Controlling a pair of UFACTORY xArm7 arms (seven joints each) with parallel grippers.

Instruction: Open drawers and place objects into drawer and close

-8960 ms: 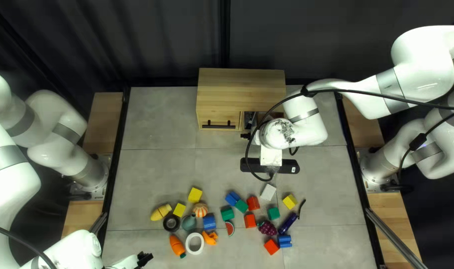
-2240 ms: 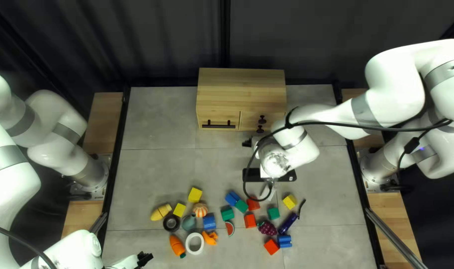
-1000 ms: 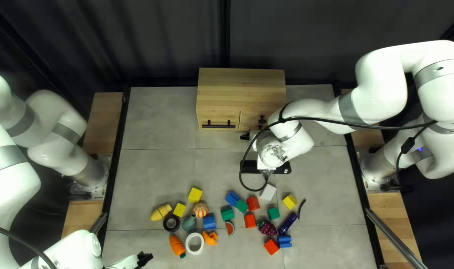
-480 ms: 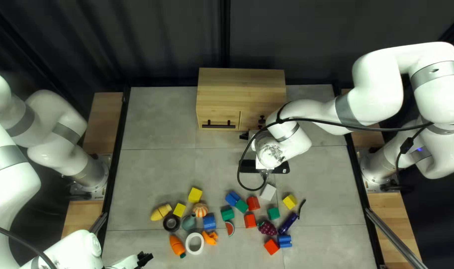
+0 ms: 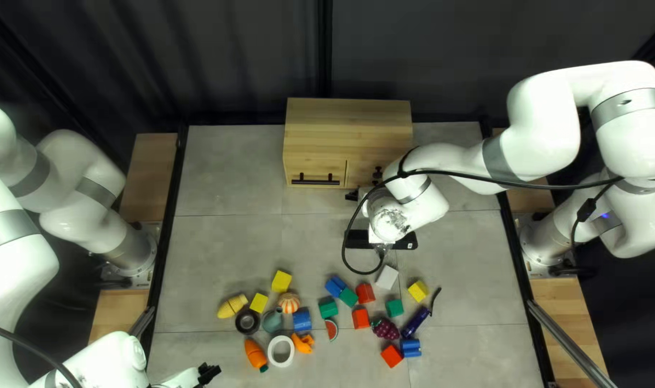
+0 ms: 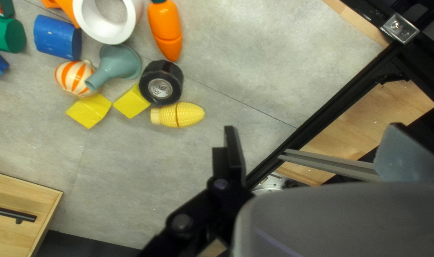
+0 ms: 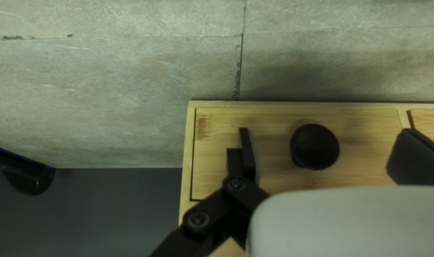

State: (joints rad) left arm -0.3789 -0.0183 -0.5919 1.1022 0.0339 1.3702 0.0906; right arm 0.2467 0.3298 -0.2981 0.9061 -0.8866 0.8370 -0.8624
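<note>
A wooden cabinet (image 5: 347,118) stands at the far edge, with a black bar handle (image 5: 315,178) on its left front and a round knob (image 5: 377,174) on its right front. My right gripper (image 5: 352,195) is at that right front, mostly hidden by its arm. In the right wrist view my right gripper (image 7: 322,152) is open, its fingers either side of a black knob (image 7: 314,146) and touching neither side. My left gripper (image 5: 209,373) hangs near the table's near left; its wrist view shows the left gripper (image 6: 319,152) open and empty. Toy corn (image 6: 178,114) lies ahead of it.
Yellow blocks, a carrot (image 5: 255,355), a white ring (image 5: 281,350), black tape (image 5: 247,321) and a funnel (image 5: 272,321) lie left of centre. Several coloured blocks, grapes (image 5: 385,329) and an eggplant (image 5: 414,322) lie right of them. The right arm's cable loops beside its wrist.
Nine seconds earlier a dark opening showed at the cabinet's right front; wooden front and knobs show there now. My right arm's wrist has since shifted slightly left. The left arm has not moved.
</note>
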